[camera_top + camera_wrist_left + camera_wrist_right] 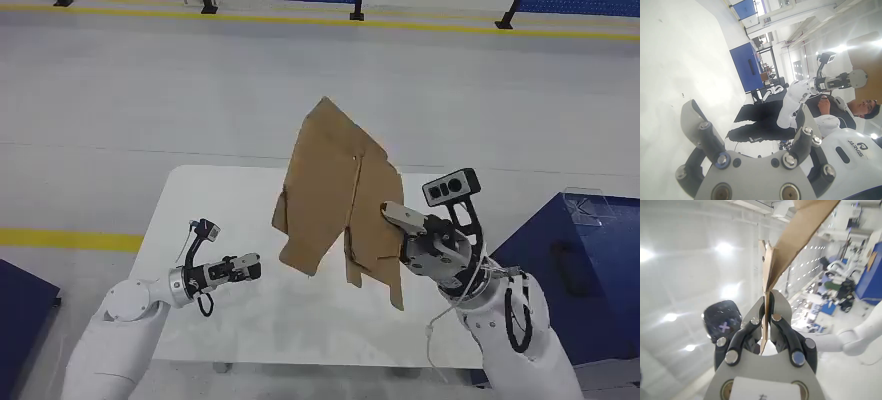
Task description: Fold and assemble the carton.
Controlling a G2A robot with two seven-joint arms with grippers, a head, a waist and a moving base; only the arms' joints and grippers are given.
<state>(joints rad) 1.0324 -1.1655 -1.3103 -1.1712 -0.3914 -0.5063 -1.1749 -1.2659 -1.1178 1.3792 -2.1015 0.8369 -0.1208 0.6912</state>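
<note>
A flat brown carton (335, 195) hangs in the air above the white table (200, 200), its panels and flaps pointing down. My right gripper (392, 213) is shut on the carton's right edge; in the right wrist view the cardboard (791, 237) runs edge-on between the two fingers (767, 302). My left gripper (252, 266) sits low over the table's left part, apart from the carton. In its own view the left gripper (745, 109) is open with nothing between its fingers, and the right gripper (857, 78) shows farther off on the carton (866, 56).
The table's front edge (300, 358) runs beneath both arms. A dark blue cabinet (580, 260) stands to the right of the table. Another blue corner (20, 300) shows at the left. A person (829, 109) stands behind the robot.
</note>
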